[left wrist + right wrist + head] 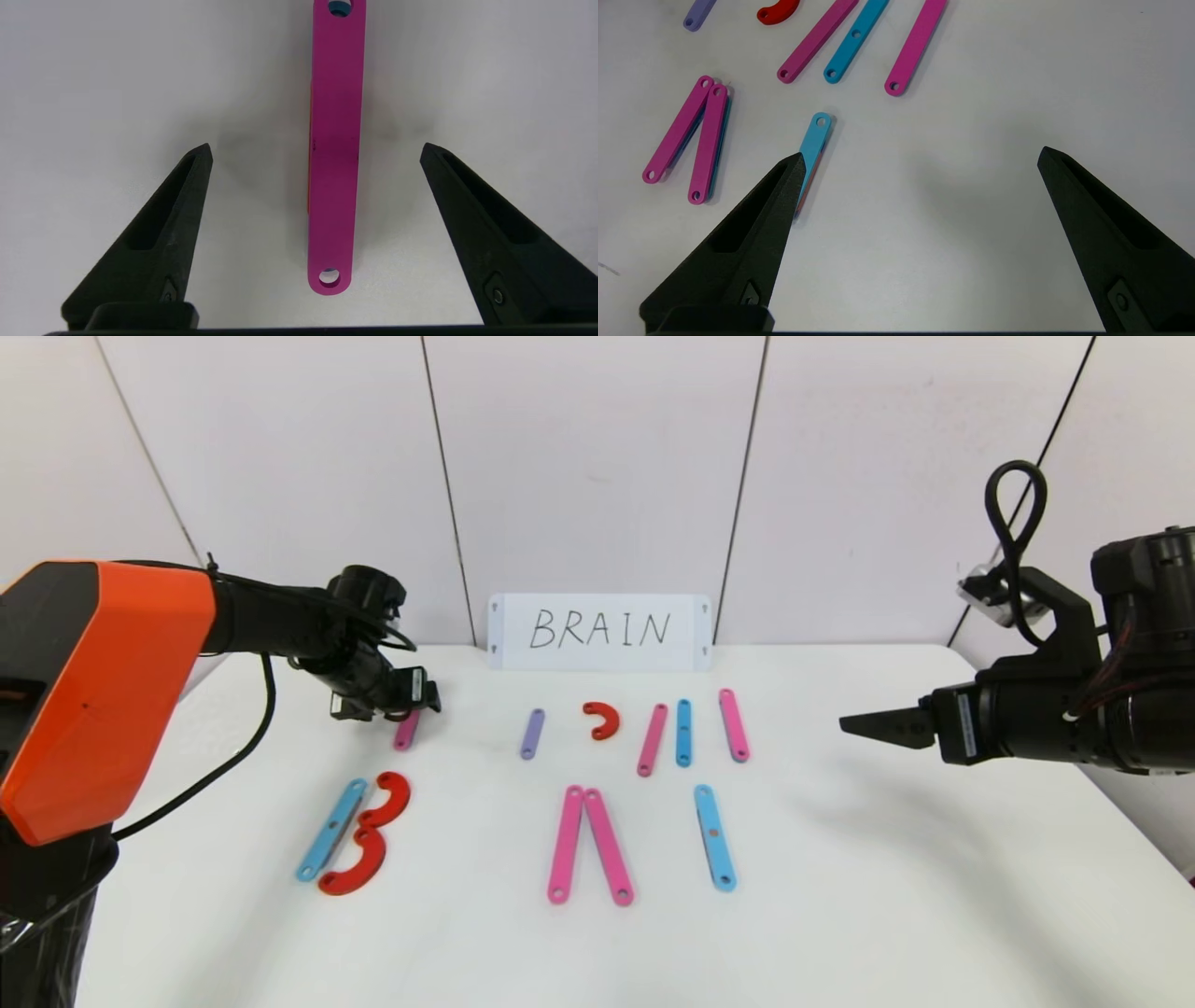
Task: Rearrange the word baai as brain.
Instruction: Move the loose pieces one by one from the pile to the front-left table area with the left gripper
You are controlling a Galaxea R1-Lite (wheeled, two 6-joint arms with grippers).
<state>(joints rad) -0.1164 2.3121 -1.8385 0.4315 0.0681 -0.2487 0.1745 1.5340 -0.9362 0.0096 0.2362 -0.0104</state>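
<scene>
Lying between left pincer [315, 147] fingers, pink bar [334, 154]

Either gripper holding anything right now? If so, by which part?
Nothing held. Left gripper is open, straddling a pink bar on the table without touching it. Right gripper is open and empty.

left gripper [411, 705] hangs right over a pink bar [405, 732], which pokes out beneath its jaws.

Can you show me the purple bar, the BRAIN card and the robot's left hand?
purple bar [532, 735], head view, mid-length.
card [509, 653], head view, blank lower corner.
left hand [316, 148], left wrist view, between fingertips.
</scene>
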